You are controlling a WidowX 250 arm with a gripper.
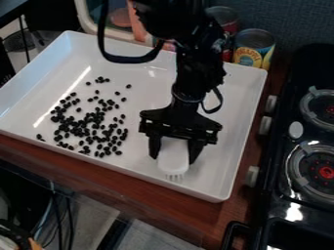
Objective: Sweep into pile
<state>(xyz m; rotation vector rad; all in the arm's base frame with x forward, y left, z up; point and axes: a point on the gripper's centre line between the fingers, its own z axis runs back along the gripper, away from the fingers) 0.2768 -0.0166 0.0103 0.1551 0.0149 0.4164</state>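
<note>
The arm (194, 66) was black all over, with chunky, angular segments and a few glossy highlights. Near the far rim of the tray (229, 122), a thick black cable (127, 59) bowed out in a wide loop, and a thinner dark one (217, 103) curled beside the wrist. The gripper (175, 156) had a wide, notched black crossbar and two stubby black fingers.
</note>
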